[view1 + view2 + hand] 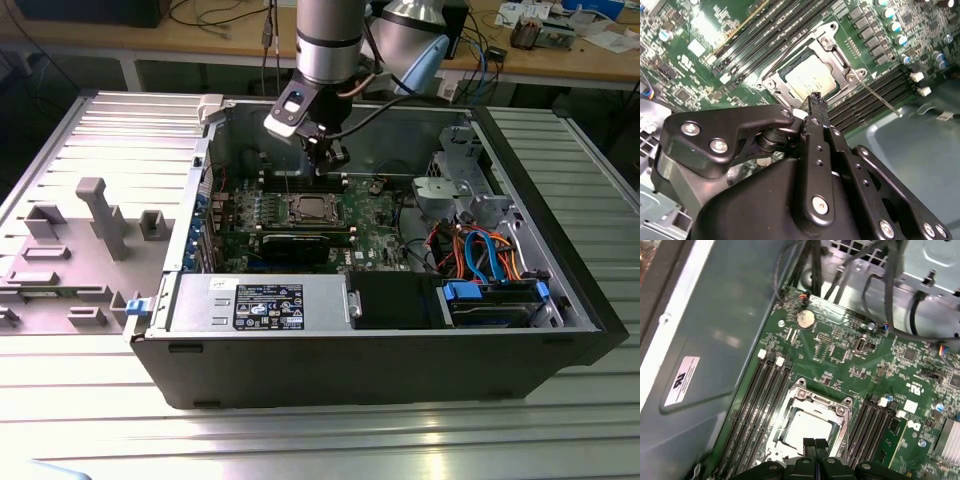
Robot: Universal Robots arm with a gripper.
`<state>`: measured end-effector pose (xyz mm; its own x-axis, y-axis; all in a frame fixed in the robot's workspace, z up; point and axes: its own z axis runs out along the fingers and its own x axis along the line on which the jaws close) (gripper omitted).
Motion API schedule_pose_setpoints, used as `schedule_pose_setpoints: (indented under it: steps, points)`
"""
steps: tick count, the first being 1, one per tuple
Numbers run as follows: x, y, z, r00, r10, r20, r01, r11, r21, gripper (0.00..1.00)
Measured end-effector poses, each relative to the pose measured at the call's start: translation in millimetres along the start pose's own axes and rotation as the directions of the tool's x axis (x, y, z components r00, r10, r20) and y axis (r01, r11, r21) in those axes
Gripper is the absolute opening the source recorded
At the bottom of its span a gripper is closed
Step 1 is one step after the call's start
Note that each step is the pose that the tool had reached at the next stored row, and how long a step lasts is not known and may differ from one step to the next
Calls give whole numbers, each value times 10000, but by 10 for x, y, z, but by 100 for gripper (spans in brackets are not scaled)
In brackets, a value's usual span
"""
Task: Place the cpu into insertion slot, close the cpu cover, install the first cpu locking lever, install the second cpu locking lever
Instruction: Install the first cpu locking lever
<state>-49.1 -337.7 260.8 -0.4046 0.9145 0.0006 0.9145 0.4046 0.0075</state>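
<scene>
Gripper (815,99) hangs just above the slot (769,83), fingers (810,444) pressed together, gripping nothing. Below, in the open case (520,330), on the green board (840,355), the cover (836,56) lies flat around the cpu (810,79). One thin lever (881,98) angles out over the memory slots (865,107).

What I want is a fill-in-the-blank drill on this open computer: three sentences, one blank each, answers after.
1. The cpu lies in the insertion slot, and the cpu cover is ___ over it.
2. The gripper holds nothing, and its fingers are ___.
3. In the exterior view, the gripper hangs ___ the cpu.

Missing words: closed; shut; above.
</scene>
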Motion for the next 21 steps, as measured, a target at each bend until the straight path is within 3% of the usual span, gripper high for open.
schedule_pose_setpoints:
  steps: [2, 5, 7, 10, 12, 14, 16, 17, 18, 20, 21]
  points:
    - [0, 0, 4, 9994, -341, -3, 341, 9994, -1, 11]
    - [0, 0, 12, 9930, -1178, -9, 1178, 9930, 0, 11]
    - [0, 0, 16, 9857, -1683, -13, 1683, 9857, 0, 11]
    - [0, 0, 17, 9699, -2433, -19, 2433, 9699, -1, 11]
    - [0, 0, 17, 9638, -2665, -20, 2665, 9638, -2, 11]
    - [0, 0, 17, 9551, -2961, -23, 2961, 9551, -2, 11]
    - [0, 0, 17, 9415, -3369, -26, 3369, 9415, -3, 11]
    - [0, 0, 17, 9370, -3492, -27, 3492, 9371, -3, 11]
    - [0, 0, 17, 9293, -3693, -28, 3693, 9293, -3, 11]
    - [0, 0, 18, 9176, -3976, -30, 3976, 9176, -3, 11]
    - [0, -1, 19, 9060, -4234, -32, 4234, 9060, -4, 11]
